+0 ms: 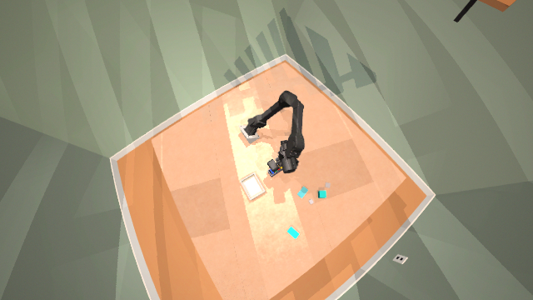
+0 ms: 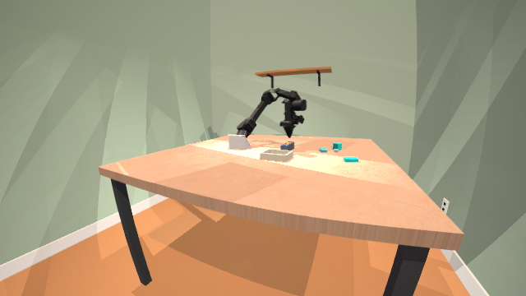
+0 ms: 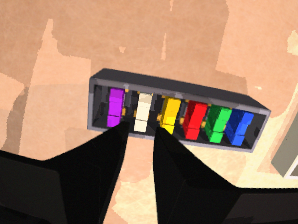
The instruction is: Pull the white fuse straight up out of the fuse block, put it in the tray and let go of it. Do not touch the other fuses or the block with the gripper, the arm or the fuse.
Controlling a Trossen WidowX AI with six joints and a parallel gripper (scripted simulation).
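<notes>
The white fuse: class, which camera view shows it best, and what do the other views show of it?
The wrist view: the white fuse stands second from the left in the fuse block, between purple and yellow, framed by the gripper. In the top view the arm hides most of the block; in the exterior view the block is too small to tell fuses apart.

The top view looks down from high above, at a slight tilt, and takes in most of the table (image 1: 200,208) and part of the floor around it; the gripper (image 1: 273,166) is small near the middle. The exterior view stands low and far off, beyond the table's near edge, and faces the arm (image 2: 263,104) and the back wall. The wrist view rides just behind the fingers, very near, and looks down on the block (image 3: 180,115) below them. All three views share the block; the tray (image 2: 276,154) beside it shows in top and exterior.
</notes>
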